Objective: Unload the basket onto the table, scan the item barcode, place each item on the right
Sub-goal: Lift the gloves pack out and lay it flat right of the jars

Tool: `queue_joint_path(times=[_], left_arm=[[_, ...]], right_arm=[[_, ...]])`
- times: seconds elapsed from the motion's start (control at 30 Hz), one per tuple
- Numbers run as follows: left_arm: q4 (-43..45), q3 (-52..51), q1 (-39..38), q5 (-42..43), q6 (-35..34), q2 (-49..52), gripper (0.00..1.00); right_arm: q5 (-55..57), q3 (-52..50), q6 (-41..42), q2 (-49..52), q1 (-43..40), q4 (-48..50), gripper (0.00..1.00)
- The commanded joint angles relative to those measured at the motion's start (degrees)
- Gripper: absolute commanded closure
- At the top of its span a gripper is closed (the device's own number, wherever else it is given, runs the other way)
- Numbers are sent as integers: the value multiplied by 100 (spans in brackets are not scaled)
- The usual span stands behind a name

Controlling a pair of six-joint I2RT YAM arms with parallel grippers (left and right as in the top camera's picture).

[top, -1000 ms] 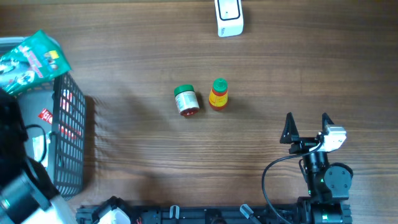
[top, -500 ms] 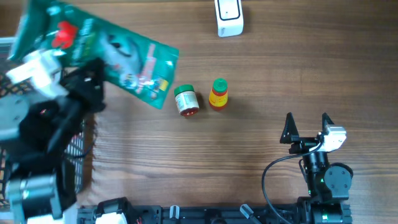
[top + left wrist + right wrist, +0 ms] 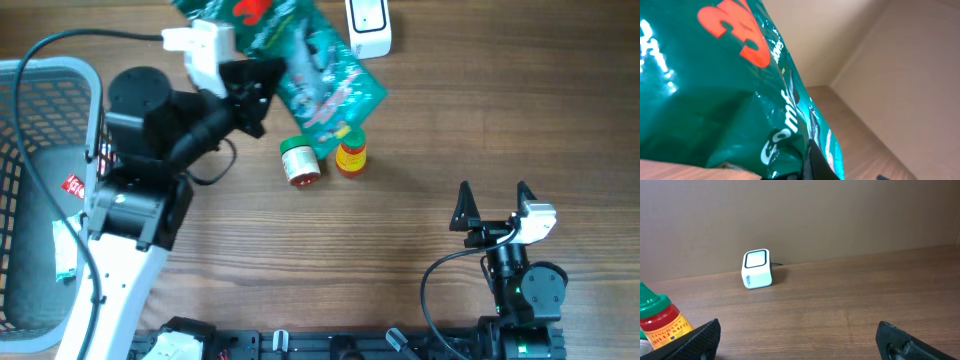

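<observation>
The left fingers [image 3: 266, 80] are closed tight on the green bag [image 3: 318, 58] and hold it in the air above the far side of the table [image 3: 480, 110]. In the overhead view the long axis of the bag runs slanted, from the far left down to the near right. The white scanner [image 3: 368, 27] lies just beside its far right edge, so the bag needs only a short way to the right of the fingers. In the left wrist view the bag [image 3: 715, 90] fills about the left half; I cannot find a barcode there. The right fingers [image 3: 494, 200] stand wide and hold nothing, well apart from the scanner, so the left arm is clearly the nearer one.

One second ago the bag was over the basket [image 3: 40, 90] at the left edge. Now it is carried across, and its lower corner hangs over the bottle [image 3: 350, 155] beside the jar [image 3: 300, 162]. The jar, bottle and right arm are not moved.
</observation>
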Motion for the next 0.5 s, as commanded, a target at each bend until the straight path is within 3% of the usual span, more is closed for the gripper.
queue_joint_path(times=[0.0, 0.3, 0.4, 0.47], left_arm=[[293, 66, -647, 90, -52, 472, 96], [1655, 66, -1725, 90, -52, 2286, 96], [1775, 66, -2022, 57, -50, 2618, 96], [1722, 66, -2302, -393, -48, 2824, 96]], right_arm=[[-50, -15, -92, 11, 24, 9, 0], [-48, -15, -92, 11, 24, 9, 1], [-48, -15, -92, 11, 24, 9, 0], [-48, -15, -92, 11, 22, 9, 0]])
